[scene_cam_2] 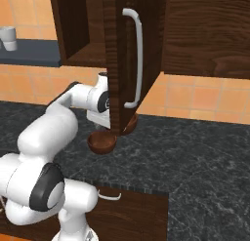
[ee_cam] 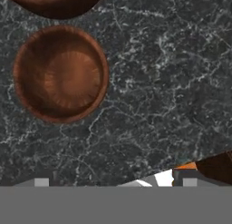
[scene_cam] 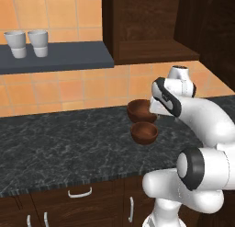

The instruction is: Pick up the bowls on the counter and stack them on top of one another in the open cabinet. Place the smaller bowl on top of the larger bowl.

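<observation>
Two reddish-brown wooden bowls sit side by side on the dark marbled counter point(scene_cam: 59, 139). The larger bowl point(scene_cam: 140, 110) is the far one, cut off by the top edge in the hand view point(ee_cam: 54, 3). The smaller bowl point(scene_cam: 144, 132) lies nearer point(scene_cam_2: 101, 141) and shows whole in the hand view point(ee_cam: 61, 73). My gripper point(ee_cam: 115, 182) hovers above the counter just beside the bowls point(scene_cam: 155, 115), open, with nothing between its fingers. The open cabinet point(scene_cam: 151, 49) hangs above and behind the bowls.
The cabinet's open door point(scene_cam_2: 129, 64) with a silver handle juts out over the counter and hides part of the far bowl. Two white cups point(scene_cam: 27, 43) stand on the blue-grey shelf point(scene_cam: 69, 58) to the left. Drawers with silver handles point(scene_cam: 79, 192) run below the counter.
</observation>
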